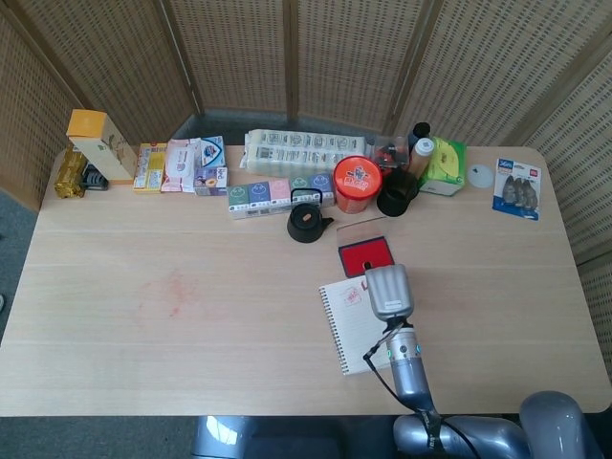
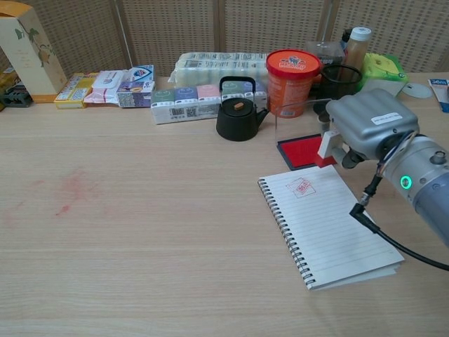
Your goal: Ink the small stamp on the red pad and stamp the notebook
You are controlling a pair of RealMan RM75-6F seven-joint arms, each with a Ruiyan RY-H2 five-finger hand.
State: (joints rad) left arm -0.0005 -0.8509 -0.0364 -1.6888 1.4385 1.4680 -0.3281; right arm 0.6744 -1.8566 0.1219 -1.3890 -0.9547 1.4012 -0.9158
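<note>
The ink pad (image 2: 303,152) lies just behind the notebook (image 2: 326,225), right of the kettle (image 2: 237,112).

You have a small white stamp (image 2: 327,145) with a red base held above the notebook's far edge. The open spiral notebook (image 2: 330,228) lies flat, one red imprint showing.
</note>
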